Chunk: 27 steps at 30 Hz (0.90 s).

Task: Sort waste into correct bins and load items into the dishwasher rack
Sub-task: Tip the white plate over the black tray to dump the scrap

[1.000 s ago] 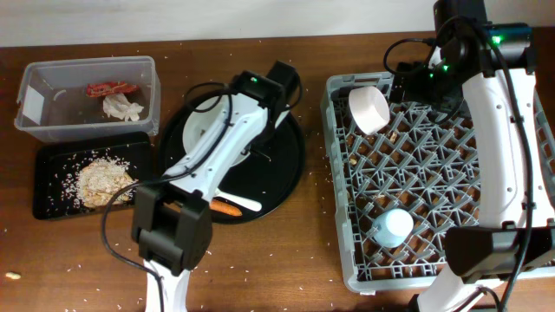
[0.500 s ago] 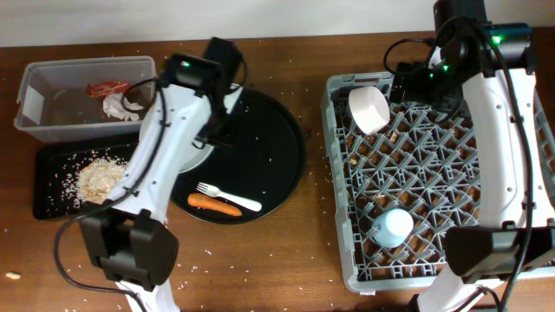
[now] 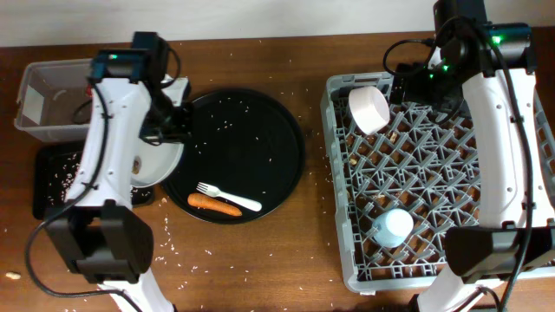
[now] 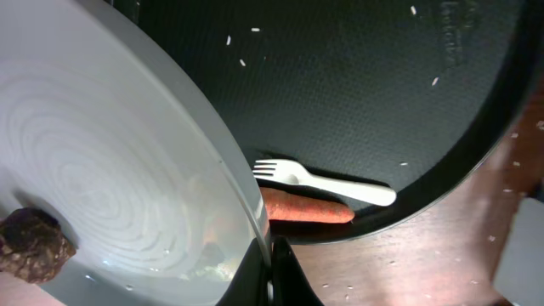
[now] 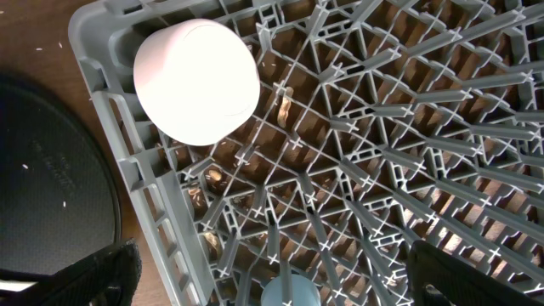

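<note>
My left gripper (image 3: 173,134) is shut on the rim of the pale grey-green plate (image 3: 154,163), holding it tilted over the right end of the shallow black tray (image 3: 50,184). In the left wrist view its fingers (image 4: 272,274) pinch the plate (image 4: 110,161), which carries a small brown morsel (image 4: 34,246). The carrot (image 3: 214,205) and the white fork (image 3: 228,198) lie on the large round black tray (image 3: 251,147). The white bowl (image 3: 368,108) and the blue cup (image 3: 392,227) sit in the grey rack (image 3: 520,217). My right gripper (image 5: 272,285) is open and empty above the rack (image 5: 382,153).
The clear box (image 3: 43,95) stands at the back left, its contents hidden by my left arm. Rice grains lie scattered on the wooden table (image 3: 260,269). The left wrist view shows the fork (image 4: 327,180) and the carrot (image 4: 306,209) at the round tray's near rim.
My left arm has swung left with the plate, off the round black tray and over the bins. The fork and carrot are now uncovered. The right arm has not moved.
</note>
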{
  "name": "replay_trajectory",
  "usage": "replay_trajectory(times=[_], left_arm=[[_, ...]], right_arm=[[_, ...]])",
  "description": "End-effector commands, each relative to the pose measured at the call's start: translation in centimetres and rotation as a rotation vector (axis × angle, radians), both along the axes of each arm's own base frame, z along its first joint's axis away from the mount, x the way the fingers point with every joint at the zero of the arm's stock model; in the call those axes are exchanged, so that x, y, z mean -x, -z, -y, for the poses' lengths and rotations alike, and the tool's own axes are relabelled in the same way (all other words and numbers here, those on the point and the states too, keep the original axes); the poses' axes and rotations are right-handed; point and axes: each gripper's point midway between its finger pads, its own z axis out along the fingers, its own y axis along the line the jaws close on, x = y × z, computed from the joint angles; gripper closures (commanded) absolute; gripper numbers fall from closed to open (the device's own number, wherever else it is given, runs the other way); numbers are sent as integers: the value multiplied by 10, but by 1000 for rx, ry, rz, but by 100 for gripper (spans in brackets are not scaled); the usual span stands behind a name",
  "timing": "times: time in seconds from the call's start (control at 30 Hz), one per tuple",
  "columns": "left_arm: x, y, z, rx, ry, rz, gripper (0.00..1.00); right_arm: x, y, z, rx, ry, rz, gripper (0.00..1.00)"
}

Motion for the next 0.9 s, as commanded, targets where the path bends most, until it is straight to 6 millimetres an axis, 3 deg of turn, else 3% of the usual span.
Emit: replay_trajectory(times=[0.0,0.07,0.2,0.33,0.47,0.67,0.87], left_arm=[[-6,-25,-13,180,29,92,100],[-9,-31,-26,268,24,126,100],[-17,-65,-45,575,31,296,100],[-8,-89,-75,744,-26,402,100],[0,-85,-106,833,-138,445,100],[4,-76,-113,844,-158,443,100],[-2,-89,-107,906,-143,496,100]], right_arm=[[2,2,3,5,-4,-14,1],[3,3,3,5,-4,-18,2],[7,4,3,6,-4,-37,2],[11,5,3,6,-4,-52,2],[14,6,3,6,-4,-65,1],[16,6,3,6,-4,-71,2],[16,6,3,6,-4,-73,2]])
